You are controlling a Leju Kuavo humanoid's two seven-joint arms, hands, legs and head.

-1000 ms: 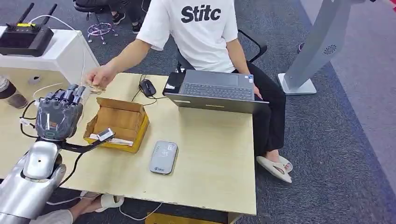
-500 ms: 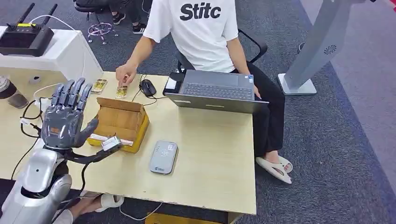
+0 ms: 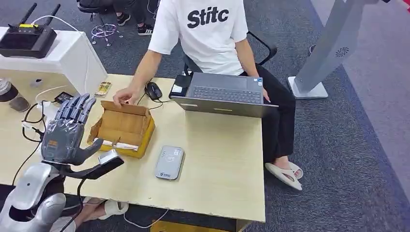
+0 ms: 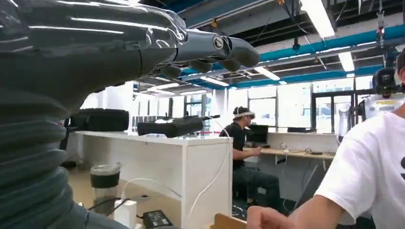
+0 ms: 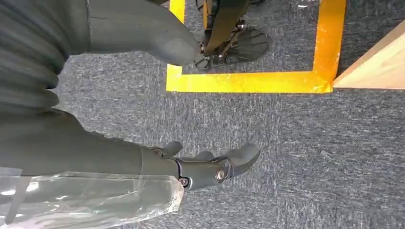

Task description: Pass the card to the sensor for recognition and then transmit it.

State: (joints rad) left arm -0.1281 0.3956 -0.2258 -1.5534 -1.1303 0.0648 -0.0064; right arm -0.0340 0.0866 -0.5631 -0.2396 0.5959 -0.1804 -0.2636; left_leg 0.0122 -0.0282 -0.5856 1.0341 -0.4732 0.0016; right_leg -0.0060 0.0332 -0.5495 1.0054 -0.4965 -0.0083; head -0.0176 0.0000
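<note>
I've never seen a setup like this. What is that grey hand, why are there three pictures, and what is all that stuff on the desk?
The grey hand is the robot's own left hand, raised over the table with fingers spread, holding nothing. The head view looks down from the robot's body. The other two pictures come from cameras at its wrists: the left one looks across the room, and the right one shows the right hand hanging above the carpet, also holding nothing. On the table lie an open cardboard box, a grey card reader, a laptop, a mouse and a card. A person seated opposite reaches to the box.
</note>
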